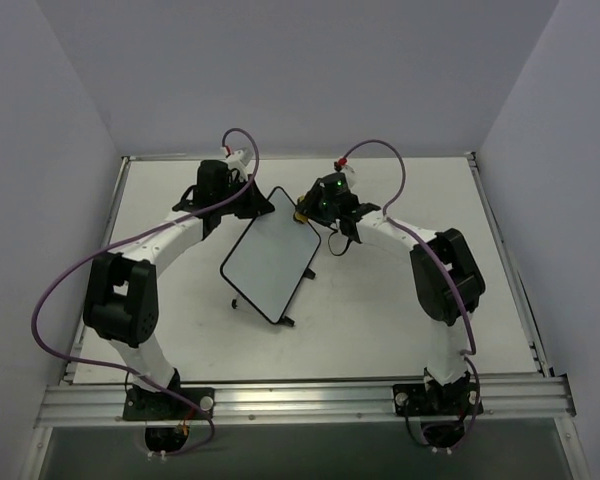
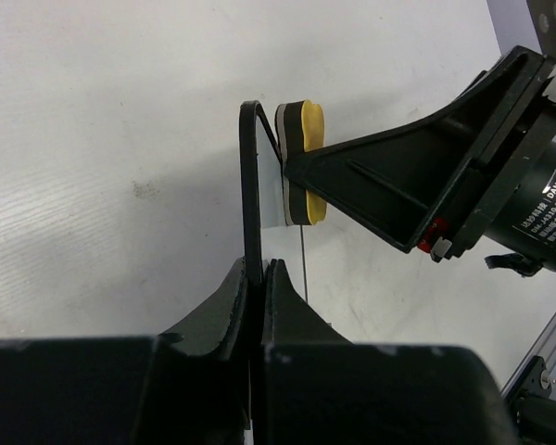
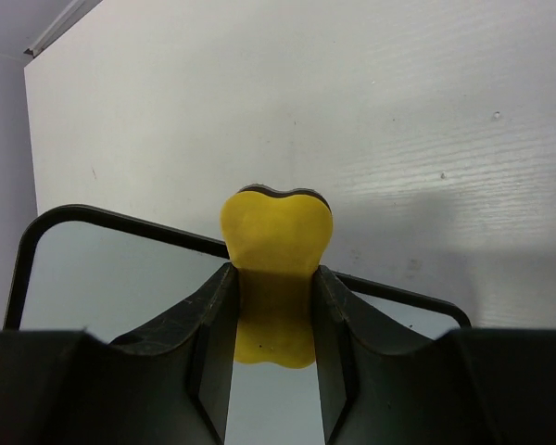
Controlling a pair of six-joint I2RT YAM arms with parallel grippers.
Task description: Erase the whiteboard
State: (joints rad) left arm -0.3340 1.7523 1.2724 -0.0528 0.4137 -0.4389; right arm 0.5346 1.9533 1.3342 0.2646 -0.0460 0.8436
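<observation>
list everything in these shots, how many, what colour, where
whiteboard: one, white with black frame, mid-table, tilted, edge clamped in the left pincer
sponge: one, yellow with a dark layer, against the whiteboard near its far corner, in the right pincer
table: one, white, under everything
rail: one, silver, along the table's near edge
walls: pale grey, around the table
cables: two, purple, one along each arm
arms: two, white and black, bases at the rail
left pincer: black, shut on the whiteboard
right pincer: black, shut on the sponge
</observation>
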